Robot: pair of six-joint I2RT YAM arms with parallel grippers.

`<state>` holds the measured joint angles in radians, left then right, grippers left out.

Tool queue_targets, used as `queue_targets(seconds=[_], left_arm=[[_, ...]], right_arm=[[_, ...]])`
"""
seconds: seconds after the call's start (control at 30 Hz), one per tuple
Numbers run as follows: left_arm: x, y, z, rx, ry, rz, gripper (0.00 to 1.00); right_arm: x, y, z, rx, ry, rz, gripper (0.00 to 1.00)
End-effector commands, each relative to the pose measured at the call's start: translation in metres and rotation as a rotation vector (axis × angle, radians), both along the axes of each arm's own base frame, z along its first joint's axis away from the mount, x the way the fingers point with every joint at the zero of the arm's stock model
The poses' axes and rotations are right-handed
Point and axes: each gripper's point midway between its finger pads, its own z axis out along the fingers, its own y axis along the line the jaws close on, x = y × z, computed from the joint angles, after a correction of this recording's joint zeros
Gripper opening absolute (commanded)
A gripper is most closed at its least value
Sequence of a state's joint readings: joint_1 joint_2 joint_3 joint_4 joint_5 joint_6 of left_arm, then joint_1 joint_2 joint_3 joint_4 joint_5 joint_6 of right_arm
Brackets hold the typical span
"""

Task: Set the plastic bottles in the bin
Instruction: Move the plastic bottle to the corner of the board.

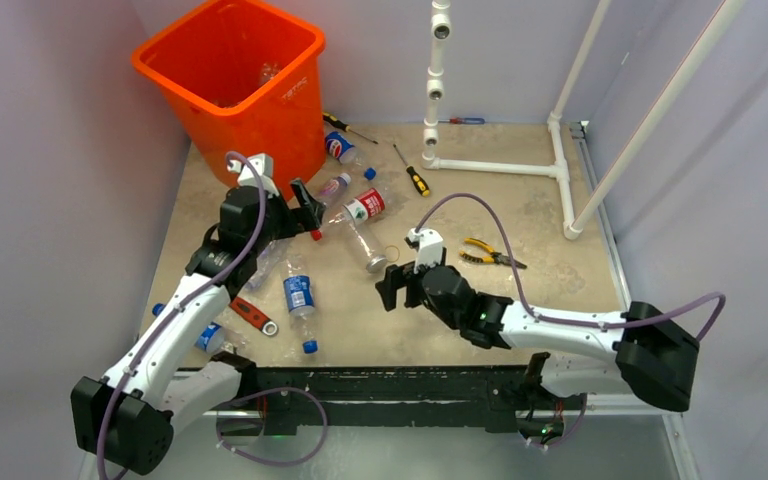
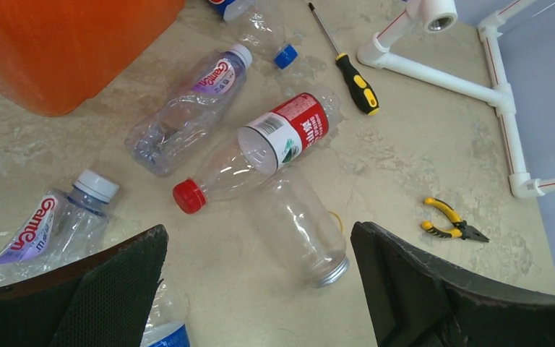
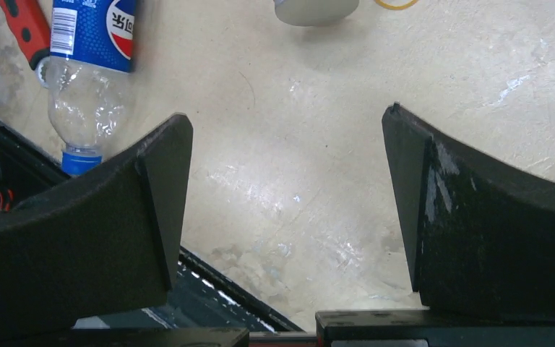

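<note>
Left fingers point(image 2: 108, 289): spread wide, nothing between the pads. Right fingers point(image 3: 101, 210): also apart and empty, with only bare beige stone-pattern bench point(image 3: 289, 217) in the gap.

Likely next target: the clear plastic bottle with red cap and red-and-white label point(image 2: 267, 144). It lies flat at the centre of the left wrist view, just ahead of the left fingers. Its long axis runs from the cap at lower left to the base at upper right, slanted across the gap, so the wrist probably needs some turn to close across the body. The left arm is nearer. A silver-capped clear plastic bottle point(image 2: 300, 228) appears to touch it on the near side.

The tall bright orange plastic bin point(image 1: 230, 80) stands upright at the upper left of the overhead view, beyond the left arm.

Writing:
- "Ganten" on two clear bottles with purple-and-white labels point(image 2: 188, 101) point(image 2: 36, 231).
- Pepsi roundel with Chinese characters on the blue-labelled bottle point(image 3: 90, 43).
- Script on the red label and print on the bin are too small to read.
</note>
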<state>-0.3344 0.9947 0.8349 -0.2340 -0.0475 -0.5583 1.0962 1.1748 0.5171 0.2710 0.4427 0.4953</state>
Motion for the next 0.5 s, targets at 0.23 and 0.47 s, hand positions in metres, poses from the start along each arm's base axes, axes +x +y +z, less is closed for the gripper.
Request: queue_targets(seconds=[0.23,0.47], left_arm=[[-0.004,0.014,-0.045,-0.021,0.119,0.128,0.99],[-0.004,0.005,-0.055,-0.039,0.169,0.093,0.99]], right_arm=[[0.031,0.042,0.011,0.071,0.012,0.054,0.94],[0.078,0.046,0.002,0.046,0.019,0.012,0.96]])
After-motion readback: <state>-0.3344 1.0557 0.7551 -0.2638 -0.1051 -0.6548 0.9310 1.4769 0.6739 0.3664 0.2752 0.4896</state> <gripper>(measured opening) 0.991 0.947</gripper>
